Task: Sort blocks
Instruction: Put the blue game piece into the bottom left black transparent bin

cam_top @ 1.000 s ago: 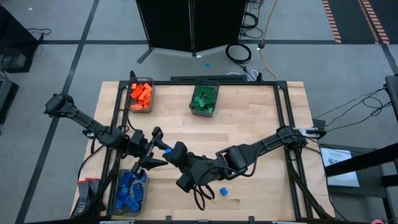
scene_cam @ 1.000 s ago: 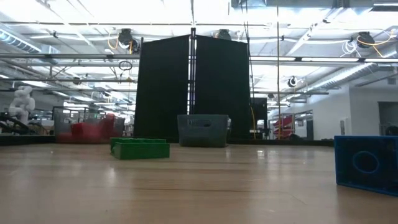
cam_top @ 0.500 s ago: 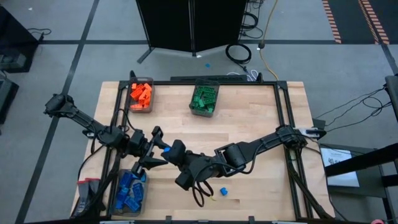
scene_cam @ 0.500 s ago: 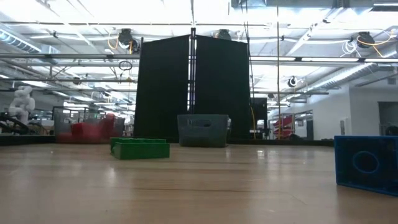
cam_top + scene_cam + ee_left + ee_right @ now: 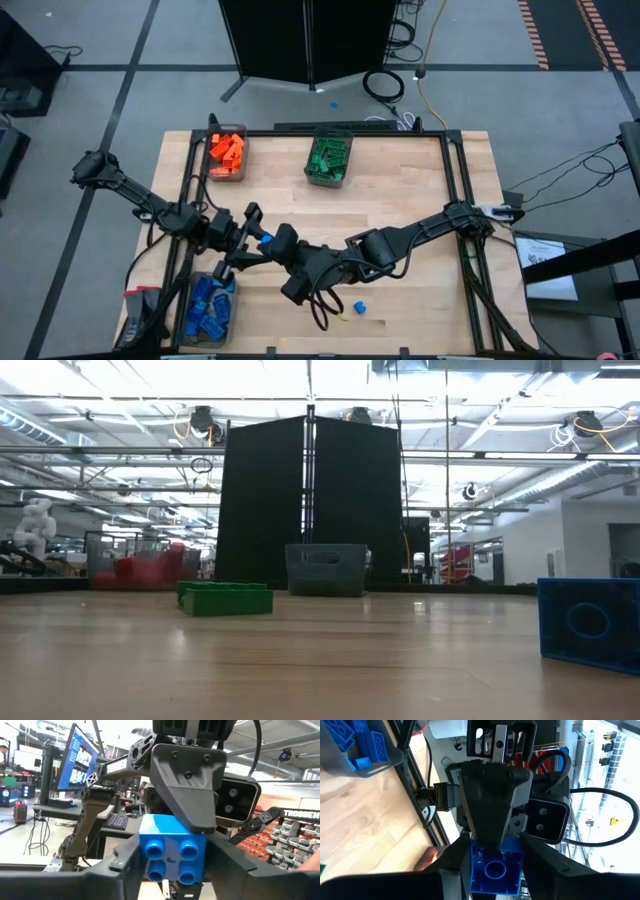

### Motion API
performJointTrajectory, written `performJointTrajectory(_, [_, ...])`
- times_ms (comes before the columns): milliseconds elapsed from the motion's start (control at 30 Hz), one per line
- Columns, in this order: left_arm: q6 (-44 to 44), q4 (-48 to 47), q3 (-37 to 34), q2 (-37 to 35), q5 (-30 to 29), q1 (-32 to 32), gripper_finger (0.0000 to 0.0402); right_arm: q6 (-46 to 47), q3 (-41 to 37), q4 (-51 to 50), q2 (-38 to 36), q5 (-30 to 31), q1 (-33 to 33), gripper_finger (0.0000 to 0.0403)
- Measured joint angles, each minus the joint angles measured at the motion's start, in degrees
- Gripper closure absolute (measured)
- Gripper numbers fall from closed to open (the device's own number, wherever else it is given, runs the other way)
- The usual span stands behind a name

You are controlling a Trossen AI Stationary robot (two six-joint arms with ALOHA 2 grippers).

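High view shows my left gripper (image 5: 250, 247) and right gripper (image 5: 272, 243) meeting over the table (image 5: 400, 220), the right holding one blue block (image 5: 266, 240), the left closing on it; only the left wrist view shows its four studs. Bins hold blue blocks (image 5: 208, 308), orange blocks (image 5: 227, 150), green blocks (image 5: 329, 157); another blue brick (image 5: 359, 308) lies loose

— What colours do you have on screen?
— I see a blue brick (image 5: 172, 849) with blue studs, orange bricks (image 5: 227, 150), green bricks (image 5: 329, 157), more blue bricks (image 5: 208, 303).
— And the table (image 5: 420, 210)?
— I see pale wood grain, black frame.
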Motion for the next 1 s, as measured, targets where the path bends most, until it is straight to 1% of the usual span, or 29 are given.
performJointTrajectory(167, [-0.4, 0.0, 0.0, 0.0, 0.0, 0.0, 0.0263, 1.3, 0.0, -0.2, 0.0, -0.3, 0.1, 0.0286])
performJointTrajectory(233, [-0.6, 0.0, 0.0, 0.0, 0.0, 0.0, 0.0277, 2.3, 0.0, -0.3, 0.0, -0.4, 0.1, 0.0282])
performJointTrajectory(300, [-0.7, -0.1, 0.0, 0.0, -0.3, 0.0, 0.0277, 4.2, 0.0, -0.4, 0.0, 0.0, 0.1, 0.0250])
performJointTrajectory(367, [0.2, -0.8, 0.0, -0.1, 0.0, -0.1, 0.0277, 7.5, 0.0, -1.0, 0.0, 1.0, 0.0, 0.0203])
performJointTrajectory(467, [-0.8, -5.1, 0.0, -0.4, -1.1, -0.2, 0.0277, 11.2, 0.0, -3.7, 0.0, 4.1, 0.4, 0.0144])
performJointTrajectory(533, [-3.1, -9.4, 0.0, -0.9, -1.5, -0.1, 0.0277, 13.3, 0.0, -6.3, 0.0, 6.9, 1.3, 0.0121])
performJointTrajectory(600, [-5.9, -14.5, 0.0, -1.2, -1.4, -0.2, 0.0277, 16.5, 0.0, -10.2, -0.3, 8.0, 2.5, 0.0112])
performJointTrajectory(700, [-13.1, -26.1, 0.0, -2.2, -0.8, -0.7, 0.0277, 23.4, 0.1, -15.8, -0.9, 8.3, 3.7, 0.0114])
performJointTrajectory(767, [-20.2, -34.7, 0.0, -3.3, 0.5, -1.5, 0.0277, 28.6, 0.1, -21.0, -1.1, 8.5, 4.2, 0.0120])
performJointTrajectory(867, [-32.9, -47.3, 0.0, -3.9, 4.8, -3.5, 0.0277, 36.9, 0.0, -28.4, -1.0, 8.2, 4.8, 0.0130])
performJointTrajectory(1000, [-48.0, -57.1, 0.0, -4.2, 11.8, -8.5, 0.0277, 47.7, 0.0, -35.8, -1.0, 7.8, 5.0, 0.0140])
